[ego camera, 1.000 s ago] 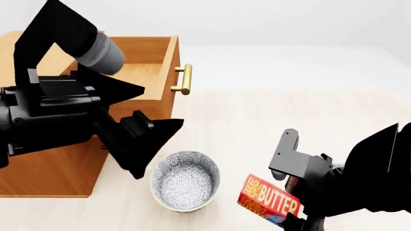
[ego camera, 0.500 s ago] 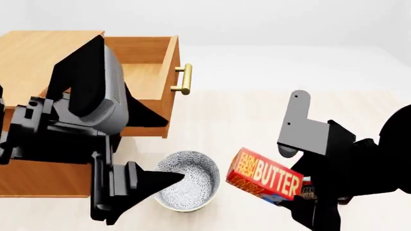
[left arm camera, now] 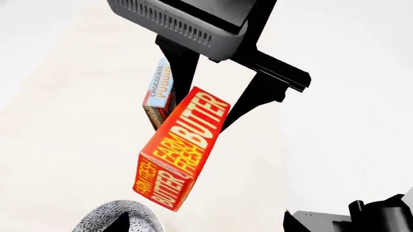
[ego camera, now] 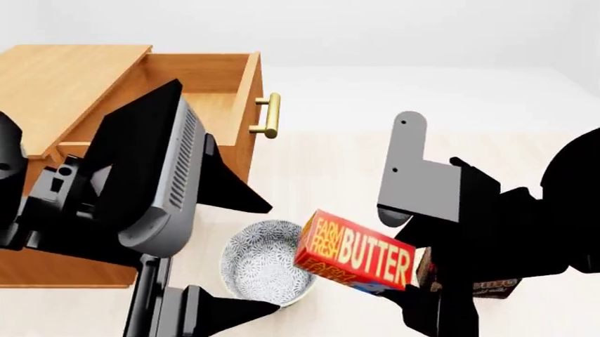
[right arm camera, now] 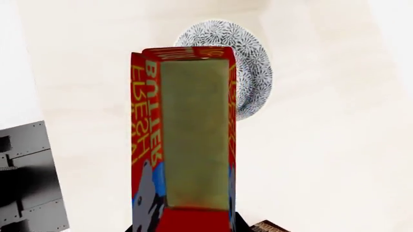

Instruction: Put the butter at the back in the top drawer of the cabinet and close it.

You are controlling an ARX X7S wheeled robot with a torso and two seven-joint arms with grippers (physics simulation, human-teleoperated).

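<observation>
The right gripper (left arm camera: pixel 206 104) is clamped on the butter (ego camera: pixel 355 251), one finger on each side of its blue end. The box is off the floor, tilted, its free end just beside the rim of the patterned bowl (ego camera: pixel 258 270). The left gripper (ego camera: pixel 225 260) stands wide open, holding nothing, near the bowl. The top drawer (ego camera: pixel 220 105) of the cabinet (ego camera: pixel 66 77) is pulled out, its interior exposed. A chocolate pudding box (left arm camera: pixel 156 94) lies behind the butter. Bare floor extends right of the drawer handle (ego camera: pixel 270 116).
</observation>
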